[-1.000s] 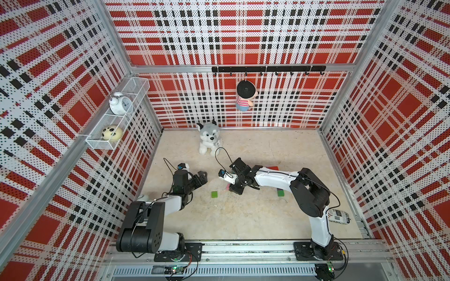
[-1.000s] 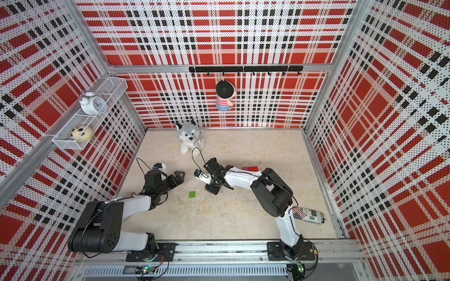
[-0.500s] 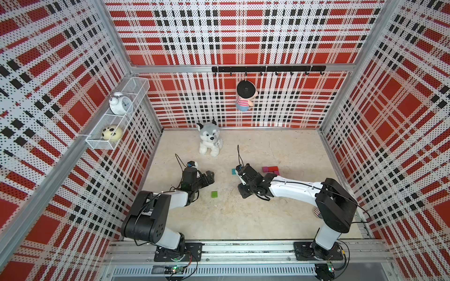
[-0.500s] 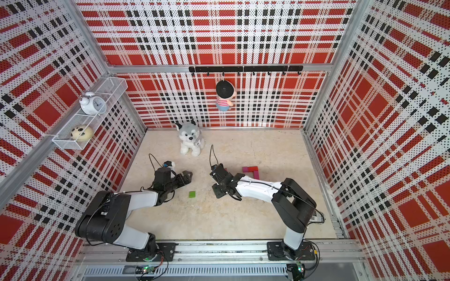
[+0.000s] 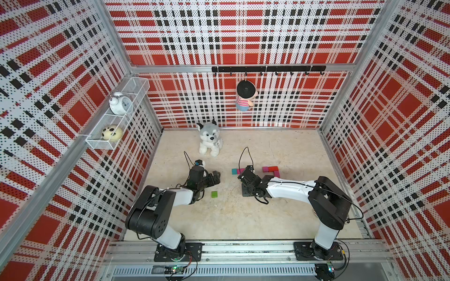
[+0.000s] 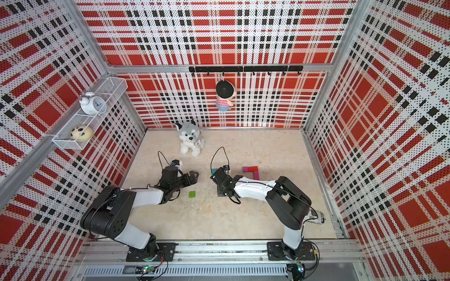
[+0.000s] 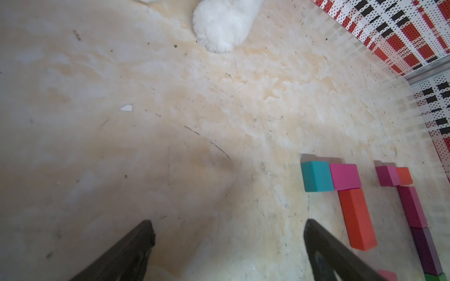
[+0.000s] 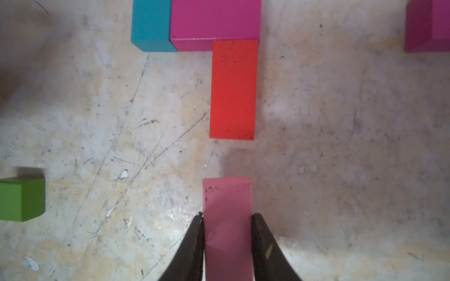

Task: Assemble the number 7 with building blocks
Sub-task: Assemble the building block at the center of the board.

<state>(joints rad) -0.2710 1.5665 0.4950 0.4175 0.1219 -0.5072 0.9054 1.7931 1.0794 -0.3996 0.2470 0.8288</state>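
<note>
Pink block [image 8: 226,194]: a rectangle clamped across its width by the right gripper [image 8: 227,216]. The jaws press on both long sides and the front end juts past the fingertips.
Figure so far: the teal block [image 8: 151,26] and magenta block [image 8: 215,22] touch side by side as the top bar. The red-orange block [image 8: 232,90] butts under the magenta end farthest from the teal and begins the stem.
Deciding relation: the free end of the red-orange block lies straight ahead of the claw. Its long axis is nearly in line with that of the pink block, and a strip of bare table [image 8: 341,146] separates the two.
Judged move: a push forward along that shared axis to close the gap, with little turning needed.
Height: the views do not show whether the held block rests on the table or hangs just above it.
Nearer arm: the right.
Idle arm: the left gripper [image 7: 229,226] has its jaws wide apart and holds nothing. It stands aside, near the lone green block [image 5: 214,194].
Neighbour: a second run of blocks [image 7: 411,209] lies just beside the stem, apart from it.
</note>
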